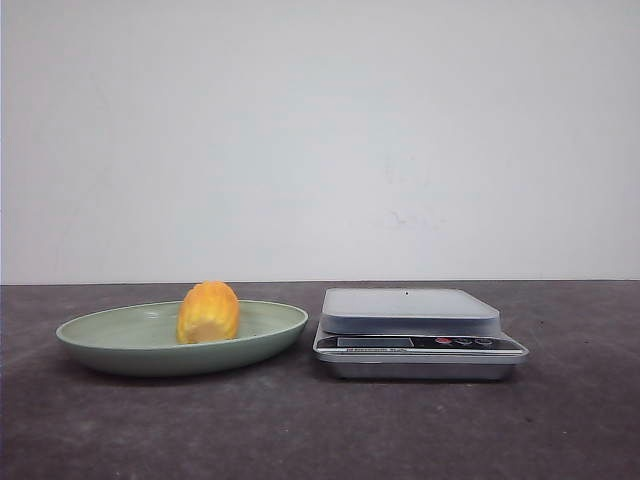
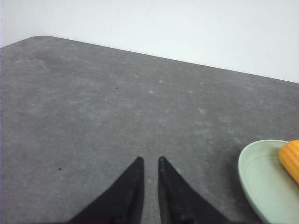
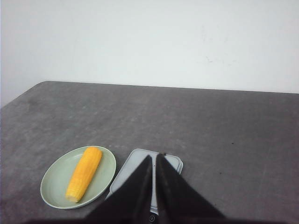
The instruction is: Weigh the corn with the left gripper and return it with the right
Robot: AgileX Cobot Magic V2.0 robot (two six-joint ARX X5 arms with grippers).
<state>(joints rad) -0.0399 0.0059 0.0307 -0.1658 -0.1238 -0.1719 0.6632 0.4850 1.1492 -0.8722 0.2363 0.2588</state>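
The corn is a yellow-orange cob lying in the green plate at left; the front view sees it end-on. The right wrist view shows its full length in the plate. The silver kitchen scale stands right of the plate with nothing on its platform. My left gripper hangs over bare table, jaws nearly together and empty, with the plate and the corn's tip off to one side. My right gripper is high above the scale, shut and empty. Neither gripper shows in the front view.
The dark grey table runs back to a plain white wall. The scale's display and buttons face the front. The table's rounded far corner shows in the left wrist view.
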